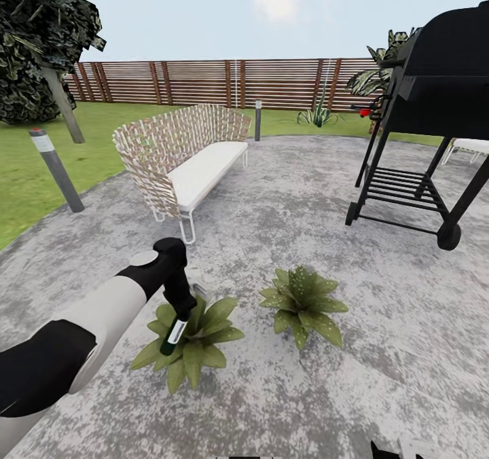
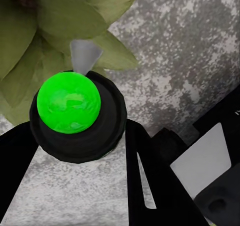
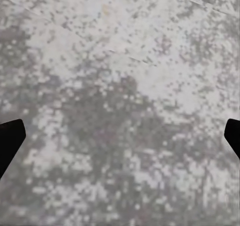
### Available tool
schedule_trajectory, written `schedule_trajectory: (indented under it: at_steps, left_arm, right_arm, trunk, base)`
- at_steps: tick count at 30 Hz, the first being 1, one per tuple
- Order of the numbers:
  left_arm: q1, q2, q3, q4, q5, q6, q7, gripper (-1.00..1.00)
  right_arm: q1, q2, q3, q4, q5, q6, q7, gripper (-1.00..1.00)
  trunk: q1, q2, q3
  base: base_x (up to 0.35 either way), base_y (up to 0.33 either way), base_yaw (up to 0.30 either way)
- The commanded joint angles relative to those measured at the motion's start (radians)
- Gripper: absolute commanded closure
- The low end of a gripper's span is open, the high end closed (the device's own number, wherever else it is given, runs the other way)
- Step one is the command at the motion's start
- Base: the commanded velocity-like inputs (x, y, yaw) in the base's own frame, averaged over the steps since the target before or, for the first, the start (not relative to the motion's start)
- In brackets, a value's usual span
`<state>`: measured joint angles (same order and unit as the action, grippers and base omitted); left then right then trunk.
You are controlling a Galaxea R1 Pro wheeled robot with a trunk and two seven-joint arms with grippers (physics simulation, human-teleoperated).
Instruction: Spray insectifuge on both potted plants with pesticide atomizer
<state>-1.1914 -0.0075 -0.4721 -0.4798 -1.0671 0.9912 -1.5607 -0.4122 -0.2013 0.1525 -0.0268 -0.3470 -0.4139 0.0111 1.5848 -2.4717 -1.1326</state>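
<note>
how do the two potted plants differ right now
The left potted plant sits under the left gripper, which holds the pesticide atomizer over it; the right potted plant has nothing above it. The left plant's leaves look plain green; the right plant's are speckled with pale dots. Both are low rosettes on the grey paving.

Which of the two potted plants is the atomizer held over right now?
The left plant, nearer the robot; the left gripper holds the atomizer above its leaves. The right plant sits apart.
</note>
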Motion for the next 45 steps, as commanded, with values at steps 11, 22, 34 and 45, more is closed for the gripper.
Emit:
schedule_trajectory:
  at_steps: [11, 22, 34, 45]
  left_arm:
    - [0.0, -0.008, -0.003, -0.001, -0.01, 0.01, -0.01, 1.0]
    - [0.003, -0.012, -0.005, 0.012, -0.008, 0.008, -0.01, 1.0]
    - [0.002, 0.026, -0.234, 0.003, -0.013, -0.025, -0.01, 1.0]
    - [-0.049, -0.058, -0.237, -0.004, -0.01, -0.015, -0.01, 1.0]
  right_arm:
    - [0.001, -0.011, 0.007, 0.001, -0.01, -0.126, 0.001, -1.0]
    - [0.001, -0.009, 0.008, 0.001, -0.01, -0.132, 0.001, -1.0]
    - [0.001, -0.009, 0.008, 0.001, -0.01, -0.132, 0.0, -1.0]
    - [0.001, -0.008, 0.008, 0.0, -0.01, -0.132, 0.0, -1.0]
  trunk:
    - [0.0, 0.0, -0.001]
    - [0.0, 0.0, -0.001]
    - [0.0, 0.0, -0.001]
    - [0.0, 0.0, -0.001]
  base:
    - [0.161, 0.055, 0.0]
    - [0.003, 0.001, 0.0]
    - [0.039, 0.0, 0.0]
    - [0.001, 0.0, 0.016]
